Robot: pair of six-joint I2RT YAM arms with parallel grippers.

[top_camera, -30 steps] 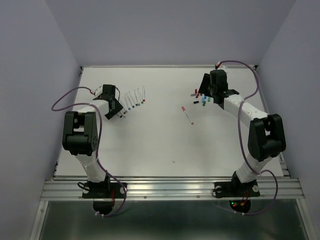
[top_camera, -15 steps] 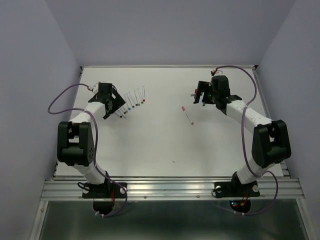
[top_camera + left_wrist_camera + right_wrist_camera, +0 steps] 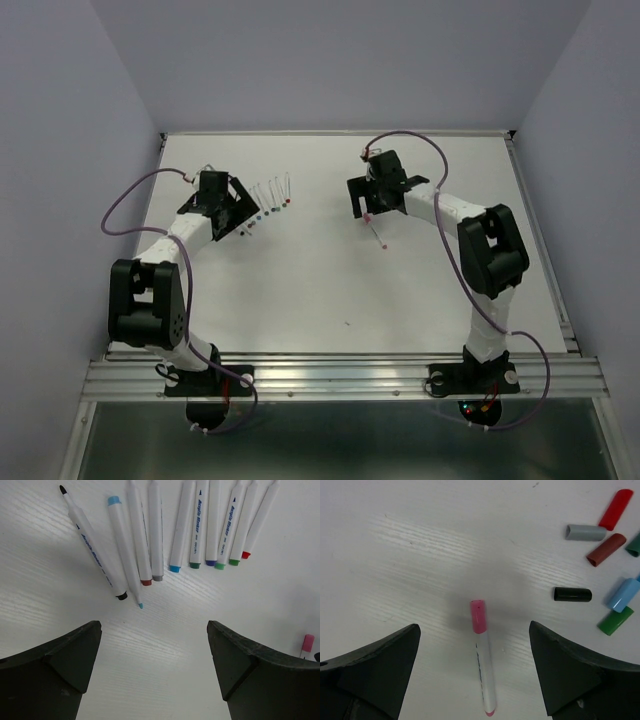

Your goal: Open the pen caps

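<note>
With left tool [image 3: 154, 625] and right tool [image 3: 474, 626] both spread wide: pink pen [image 3: 485, 675] likely light, stiff, slick; best pinched at cap [image 3: 478, 616], twelve o'clock end.

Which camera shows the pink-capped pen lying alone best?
The right wrist view: the pink-capped pen lies whole and close, its cap plainly on. The top view shows it as a tiny sliver. The left wrist view catches only a pink end at its edge, possibly the same pen.
</note>
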